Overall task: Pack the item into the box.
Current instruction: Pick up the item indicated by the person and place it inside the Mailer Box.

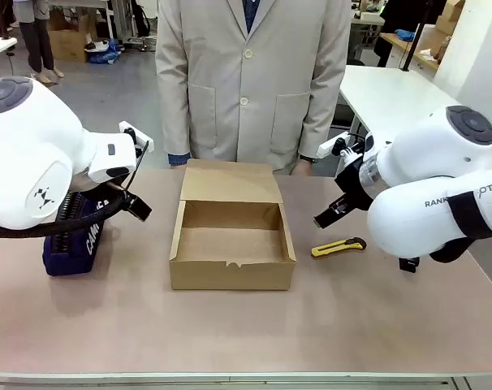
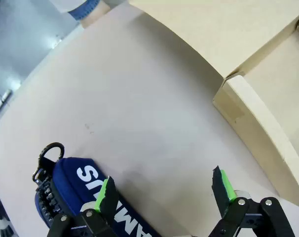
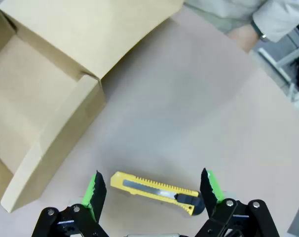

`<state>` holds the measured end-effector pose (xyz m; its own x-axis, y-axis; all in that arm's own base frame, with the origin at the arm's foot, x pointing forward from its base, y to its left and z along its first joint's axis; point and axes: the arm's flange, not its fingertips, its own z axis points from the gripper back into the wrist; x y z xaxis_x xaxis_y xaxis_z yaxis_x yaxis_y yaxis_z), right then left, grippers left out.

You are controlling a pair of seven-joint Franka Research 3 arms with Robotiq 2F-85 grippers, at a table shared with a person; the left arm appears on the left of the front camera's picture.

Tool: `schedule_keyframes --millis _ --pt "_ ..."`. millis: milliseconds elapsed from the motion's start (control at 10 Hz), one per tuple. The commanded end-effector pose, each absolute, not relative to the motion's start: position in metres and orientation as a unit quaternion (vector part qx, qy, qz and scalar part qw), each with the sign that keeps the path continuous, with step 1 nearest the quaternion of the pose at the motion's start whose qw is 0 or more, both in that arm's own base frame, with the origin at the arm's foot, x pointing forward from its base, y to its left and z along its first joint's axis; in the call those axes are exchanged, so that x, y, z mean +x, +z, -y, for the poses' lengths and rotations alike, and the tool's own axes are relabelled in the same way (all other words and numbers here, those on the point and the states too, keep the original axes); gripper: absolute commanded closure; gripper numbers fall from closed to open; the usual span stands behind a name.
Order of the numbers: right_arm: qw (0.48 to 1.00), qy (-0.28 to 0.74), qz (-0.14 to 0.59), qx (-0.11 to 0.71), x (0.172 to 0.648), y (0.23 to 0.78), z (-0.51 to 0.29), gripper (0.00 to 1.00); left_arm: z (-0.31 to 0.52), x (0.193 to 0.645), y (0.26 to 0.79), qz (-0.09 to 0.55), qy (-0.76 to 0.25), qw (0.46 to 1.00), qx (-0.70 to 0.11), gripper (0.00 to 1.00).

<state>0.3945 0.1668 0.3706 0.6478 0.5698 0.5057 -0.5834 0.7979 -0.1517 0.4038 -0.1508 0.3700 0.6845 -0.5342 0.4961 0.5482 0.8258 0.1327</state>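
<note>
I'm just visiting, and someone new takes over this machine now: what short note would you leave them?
Left pincer: open, empty, near the navy pencil case.
Right pincer: open, empty, poised above the yellow knife.
The knife lies on the table, right of the box.
The box stands open and empty.
Done: nothing yet.
Left: grasp the knife and put it in the box.

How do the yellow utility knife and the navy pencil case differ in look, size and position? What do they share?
Colour: the utility knife is yellow with a black end; the pencil case is navy with white lettering. Size: the knife is slim; the case is bulkier. Position: the knife lies right of the box; the case sits left of it. Shared: both rest on the table, outside the open box.
</note>
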Motion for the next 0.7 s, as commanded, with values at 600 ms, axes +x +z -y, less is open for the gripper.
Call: schedule_keyframes --millis 600 --pt "0.908 0.318 0.274 0.012 0.3945 0.3706 -0.1668 0.00 0.1508 0.4037 0.3701 0.266 -0.295 0.918 -0.013 0.00"
